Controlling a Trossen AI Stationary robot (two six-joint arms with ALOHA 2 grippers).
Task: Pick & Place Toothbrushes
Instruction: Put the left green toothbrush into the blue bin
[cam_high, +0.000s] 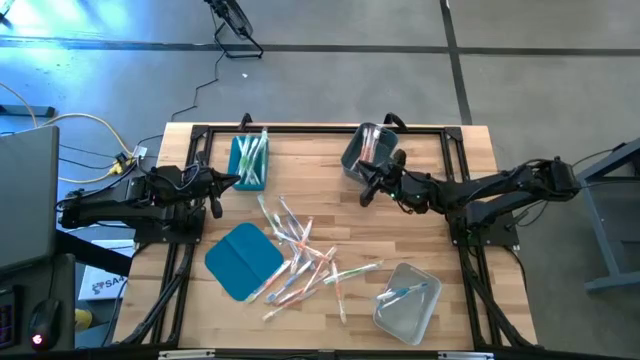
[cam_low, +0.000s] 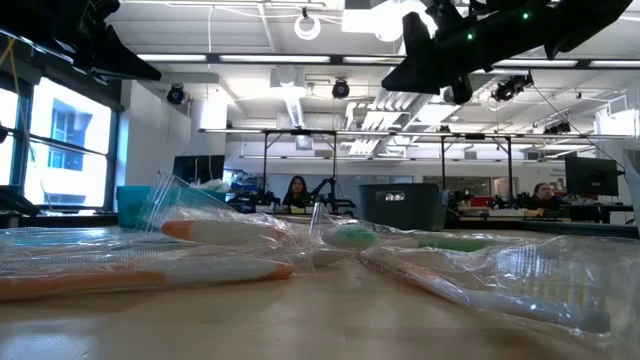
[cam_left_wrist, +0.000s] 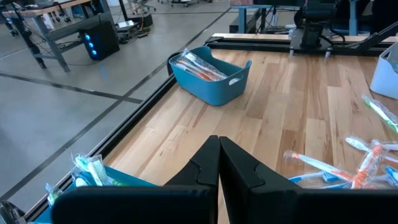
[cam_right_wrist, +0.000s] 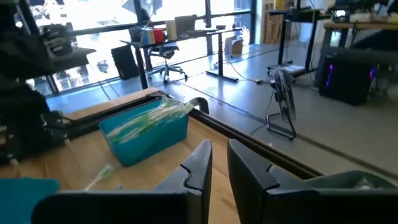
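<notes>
Orange toothbrushes (cam_left_wrist: 198, 65) fill bin (cam_left_wrist: 214, 84) — left wrist and high views.

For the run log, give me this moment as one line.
left gripper: shut, waiting by teal bin | right gripper: nearly closed, empty, near grey bin | toothbrushes: mid-table

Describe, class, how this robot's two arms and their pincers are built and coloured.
Both arms are dark, jointed and slim. The left pincer has two black, angular, wedge-shaped fingers on a broad black crossbar. The right pincer matches it: flat dark blades with stepped inner edges.
</notes>
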